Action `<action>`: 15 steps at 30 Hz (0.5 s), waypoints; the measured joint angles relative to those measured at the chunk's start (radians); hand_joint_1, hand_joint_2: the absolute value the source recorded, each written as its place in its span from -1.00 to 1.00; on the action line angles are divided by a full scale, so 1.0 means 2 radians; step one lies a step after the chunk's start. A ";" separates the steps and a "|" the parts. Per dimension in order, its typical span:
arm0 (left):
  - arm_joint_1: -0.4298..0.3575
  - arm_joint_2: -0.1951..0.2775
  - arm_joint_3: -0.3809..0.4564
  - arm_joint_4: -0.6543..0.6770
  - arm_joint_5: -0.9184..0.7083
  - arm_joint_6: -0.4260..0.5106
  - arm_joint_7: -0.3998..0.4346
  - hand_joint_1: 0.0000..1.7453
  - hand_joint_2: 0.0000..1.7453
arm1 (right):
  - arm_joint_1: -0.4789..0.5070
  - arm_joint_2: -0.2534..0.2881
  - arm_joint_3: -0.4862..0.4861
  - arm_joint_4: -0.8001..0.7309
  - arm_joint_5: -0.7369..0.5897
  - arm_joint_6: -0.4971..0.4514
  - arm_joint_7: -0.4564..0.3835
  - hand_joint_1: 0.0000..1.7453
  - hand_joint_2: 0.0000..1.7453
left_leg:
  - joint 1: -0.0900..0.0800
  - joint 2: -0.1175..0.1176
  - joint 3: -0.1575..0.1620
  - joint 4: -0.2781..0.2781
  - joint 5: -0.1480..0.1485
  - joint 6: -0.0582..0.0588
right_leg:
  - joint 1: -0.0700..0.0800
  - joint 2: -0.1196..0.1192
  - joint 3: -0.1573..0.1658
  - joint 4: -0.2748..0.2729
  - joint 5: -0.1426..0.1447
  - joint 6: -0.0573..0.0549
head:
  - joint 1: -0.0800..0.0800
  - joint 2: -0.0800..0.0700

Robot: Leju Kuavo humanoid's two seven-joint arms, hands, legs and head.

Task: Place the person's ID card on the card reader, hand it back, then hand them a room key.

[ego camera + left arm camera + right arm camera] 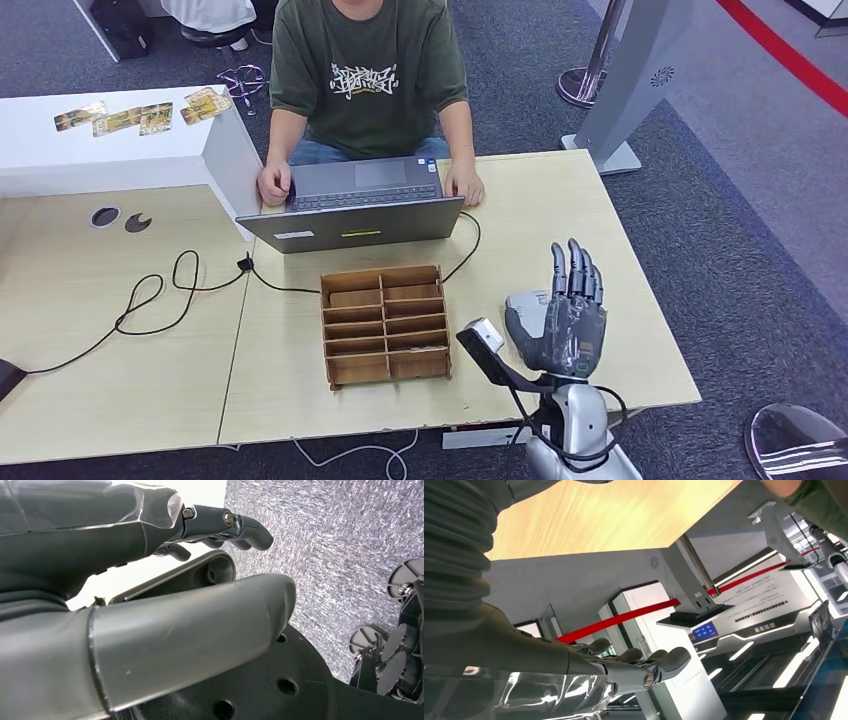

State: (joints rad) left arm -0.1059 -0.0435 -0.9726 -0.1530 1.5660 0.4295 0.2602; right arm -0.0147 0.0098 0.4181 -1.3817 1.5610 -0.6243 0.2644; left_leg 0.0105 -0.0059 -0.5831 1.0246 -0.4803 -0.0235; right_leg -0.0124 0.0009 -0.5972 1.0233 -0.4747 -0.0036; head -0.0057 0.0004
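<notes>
So the right hand [566, 318] was raised over the counter [130, 330] at about 4 o'clock from the wooden rack [386, 324], fingers [572, 268] straight, fairly close together and holding nothing. The left hand [150, 580] hung down by the robot's side over grey carpet, fingers open and nearly straight with nothing in them as far as I could tell. I couldn't spot an ID card anywhere, and no obvious reader either; the person [366, 70] at 12 o'clock had both hands on the laptop [352, 205]. My guess is the step was waiting to receive the card, so the smart move would've been to keep the palm steady within the person's reach, then close gently on the flat card by its edges. The rack was thin laser-cut plywood with shallow slots, probably where the room keys sit, though I couldn't make any out. The counter was smooth, pale wood laminate, with a black cable [160, 295] looping across at 9 o'clock.
</notes>
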 joint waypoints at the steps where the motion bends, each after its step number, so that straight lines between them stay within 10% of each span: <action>1: 0.000 0.000 0.002 0.000 0.000 0.000 0.000 -1.00 -1.00 | 0.003 -0.001 0.003 0.000 0.000 0.002 0.001 -1.00 1.00 | 0.000 0.000 0.000 0.000 0.000 0.000 | 0.000 0.000 0.000 0.000 0.000 0.000 | 0.000 0.000; 15: 0.002 0.000 0.019 0.000 0.000 0.000 0.000 -1.00 -1.00 | 0.030 -0.023 0.028 -0.003 -0.013 0.018 0.014 -1.00 1.00 | 0.000 0.000 0.000 0.000 0.000 0.000 | 0.000 0.000 0.000 0.000 0.000 0.000 | 0.000 0.000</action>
State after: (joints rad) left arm -0.1023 -0.0434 -0.9345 -0.1530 1.5660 0.4297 0.2609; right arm 0.0444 -0.0368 0.4747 -1.3886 1.5342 -0.5878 0.2934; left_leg 0.0105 -0.0060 -0.5833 1.0246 -0.4805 -0.0232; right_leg -0.0125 0.0009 -0.5971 1.0230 -0.4749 -0.0034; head -0.0057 0.0003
